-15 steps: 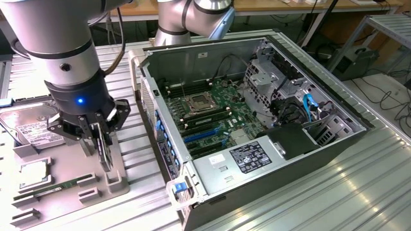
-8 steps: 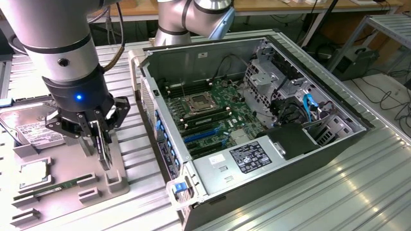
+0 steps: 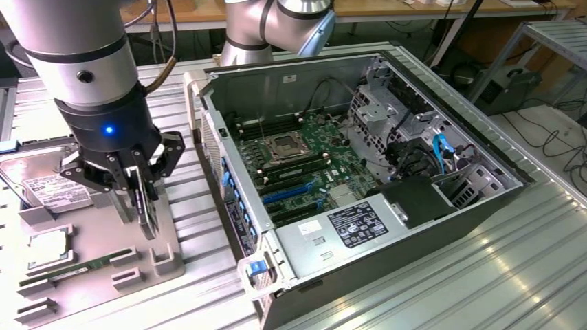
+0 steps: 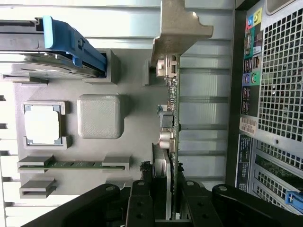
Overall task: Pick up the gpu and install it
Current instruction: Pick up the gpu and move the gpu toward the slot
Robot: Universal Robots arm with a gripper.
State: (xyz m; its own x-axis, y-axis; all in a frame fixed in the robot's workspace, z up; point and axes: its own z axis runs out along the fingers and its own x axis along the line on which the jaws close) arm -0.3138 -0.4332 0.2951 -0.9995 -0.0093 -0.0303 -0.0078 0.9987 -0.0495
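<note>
Starting on the exterior view's left of the gripper, the hard drive, the processor chip and the memory stick lie in their pockets of the grey holder, near the gripper but apart from it. The gripper stands over this holder with its fingers drawn in narrow on the gpu, which stands on edge between them as a thin dark slab hanging in the air above the holder. The card has come clear of its slot. On the exterior view's right, well apart from the gripper, the open computer case lies on the table with its blue expansion slots facing up.

The hold looks to be taken at one end of a long thin card, so the free length could tilt or slip in the fingers. A tilted card could then jam in the case's slot or knock the case wall. Pressure on the parts beside the fingers is a second worry.

From the wrist view come the details of the grip: the gripper clamps both faces of the gpu, and the silver bracket sits at the card's far end. From the exterior view comes the inside of the case and how far it lies from the gripper.
</note>
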